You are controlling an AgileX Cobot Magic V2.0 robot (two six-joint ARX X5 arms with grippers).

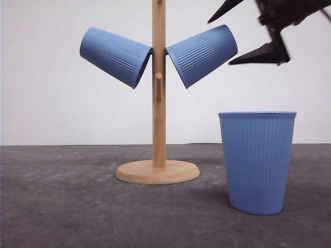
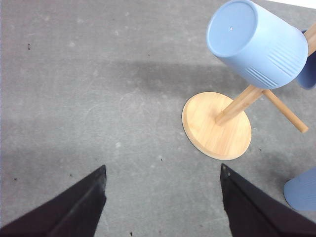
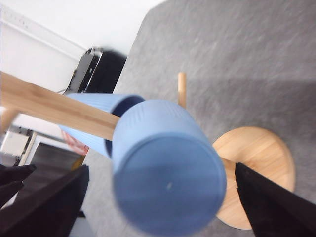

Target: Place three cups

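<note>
Two light-blue ribbed cups hang tilted on pegs of the wooden stand [image 1: 159,129]: a left cup [image 1: 115,56] and a right cup [image 1: 202,54]. A third cup [image 1: 257,160] stands upright on the table, right of the stand. My right gripper [image 1: 220,43] is open, high up, its fingers spread on either side of the right cup's base [image 3: 168,182] without closing on it. My left gripper [image 2: 163,168] is open over bare table, with the left cup [image 2: 256,42] and the stand's round base [image 2: 217,126] ahead of it.
The grey table [image 1: 62,196] meets a white wall behind. A free short peg [image 1: 158,85] points forward on the stand's pole. The upright cup's edge [image 2: 302,190] lies well away from my left gripper's finger [image 2: 256,207]. Dark equipment [image 3: 94,64] sits beyond the table.
</note>
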